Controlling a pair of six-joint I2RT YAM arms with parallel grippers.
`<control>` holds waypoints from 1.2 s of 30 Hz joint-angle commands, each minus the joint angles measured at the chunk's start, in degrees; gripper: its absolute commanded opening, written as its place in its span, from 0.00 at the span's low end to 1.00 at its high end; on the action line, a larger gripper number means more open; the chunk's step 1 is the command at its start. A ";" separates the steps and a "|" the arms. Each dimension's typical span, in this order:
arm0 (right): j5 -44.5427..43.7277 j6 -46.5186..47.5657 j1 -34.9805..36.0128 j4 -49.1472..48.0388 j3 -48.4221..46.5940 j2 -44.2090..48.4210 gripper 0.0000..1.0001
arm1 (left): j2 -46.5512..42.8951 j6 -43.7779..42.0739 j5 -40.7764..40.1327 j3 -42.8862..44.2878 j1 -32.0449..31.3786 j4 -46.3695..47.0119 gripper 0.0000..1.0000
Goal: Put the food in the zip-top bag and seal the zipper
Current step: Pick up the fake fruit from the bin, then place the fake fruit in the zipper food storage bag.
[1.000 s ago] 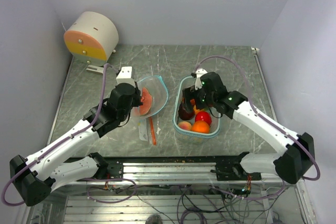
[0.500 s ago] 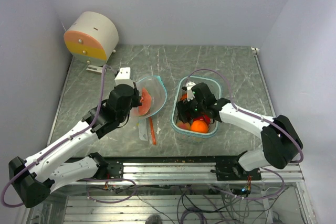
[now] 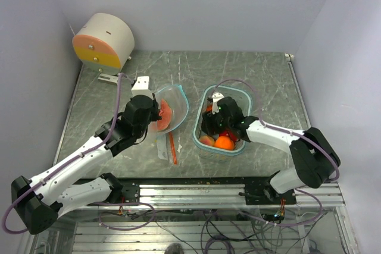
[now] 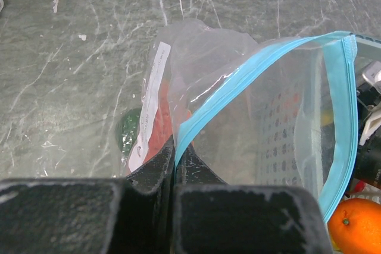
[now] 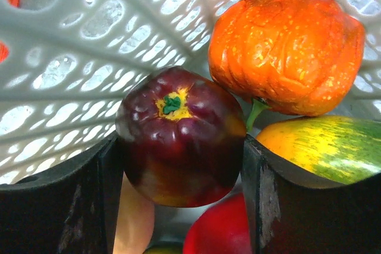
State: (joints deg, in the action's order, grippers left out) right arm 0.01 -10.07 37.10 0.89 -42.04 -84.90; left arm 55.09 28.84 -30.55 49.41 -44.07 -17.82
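The clear zip-top bag (image 3: 174, 106) with a blue zipper strip (image 4: 250, 72) stands open left of centre. My left gripper (image 4: 174, 153) is shut on its rim and holds the mouth up. Red food (image 3: 166, 114) lies inside the bag. More food fills the pale teal tub (image 3: 197, 129): an orange fruit (image 3: 225, 143), a peach one (image 3: 206, 140) and a red one (image 5: 220, 230). My right gripper (image 5: 181, 165) is down in the tub, its fingers touching both sides of a dark maroon fruit (image 5: 178, 135). An orange pumpkin (image 5: 286, 52) and a yellow-green fruit (image 5: 333, 147) sit beside it.
A round white, orange and yellow device (image 3: 104, 43) stands at the back left corner. A thin orange strip (image 3: 172, 147) and a white label (image 3: 162, 147) lie on the table under the bag. A metal rail (image 3: 196, 191) runs along the near edge.
My right gripper has dropped deeper into the tub toward its near left side and closed round the maroon fruit. The left arm and the bag have not moved.
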 commanded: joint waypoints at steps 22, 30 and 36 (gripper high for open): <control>9.50 -1.45 -0.14 12.55 -13.67 24.86 0.00 | 5.95 -0.04 2.93 -0.10 0.48 5.87 0.07; 31.80 -6.52 -0.13 -1.07 -12.96 23.58 0.00 | 10.08 0.69 6.38 1.57 0.57 8.57 0.07; 33.95 -13.47 -0.05 -16.54 -9.81 18.59 0.00 | 9.23 0.73 7.48 2.60 0.62 8.14 0.07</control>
State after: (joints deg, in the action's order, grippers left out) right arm 30.04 -18.26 37.08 -3.53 -53.98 -63.59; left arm 65.21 28.99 -25.06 49.34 -43.90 -11.70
